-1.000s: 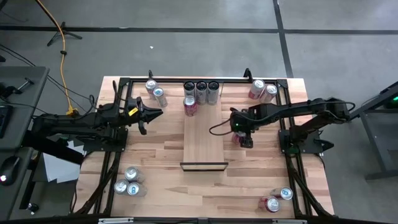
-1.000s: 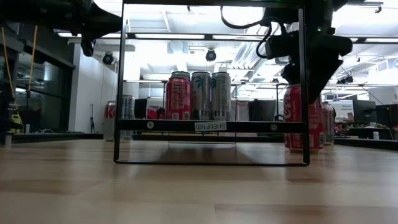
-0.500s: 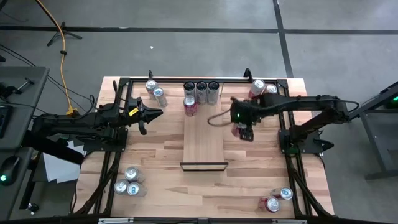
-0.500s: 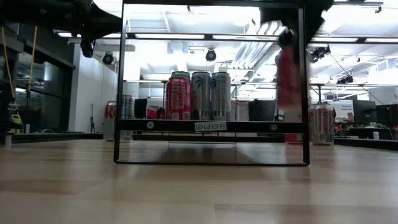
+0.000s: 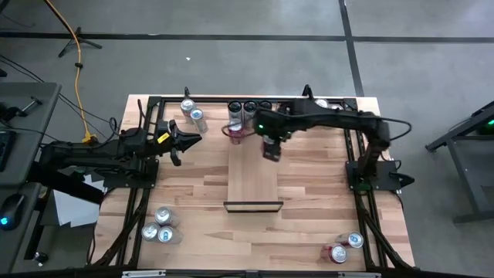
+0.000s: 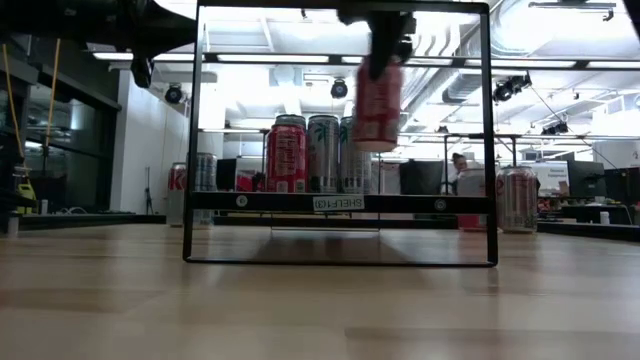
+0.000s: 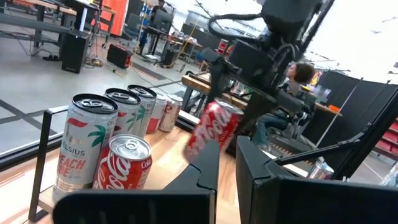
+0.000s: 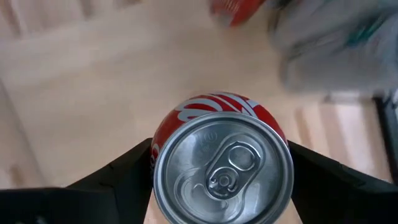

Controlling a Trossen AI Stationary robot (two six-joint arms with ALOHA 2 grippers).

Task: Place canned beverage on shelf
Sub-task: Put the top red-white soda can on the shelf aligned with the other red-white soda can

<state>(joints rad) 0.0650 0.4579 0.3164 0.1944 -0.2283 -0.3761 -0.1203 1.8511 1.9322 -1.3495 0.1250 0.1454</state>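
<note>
Over the long pale wooden shelf panel, the right gripper carries a red aluminium cola can, its fingers spread wide and clamped on the can's sides. The can hangs in the air above the shelf's twelve-o'clock end, not yet set down. Already standing there are three tall silver cans and another red can. The carried can hangs roughly upright, long axis near vertical, pull-tab end up. The left gripper waits pinched shut at nine o'clock.
</note>
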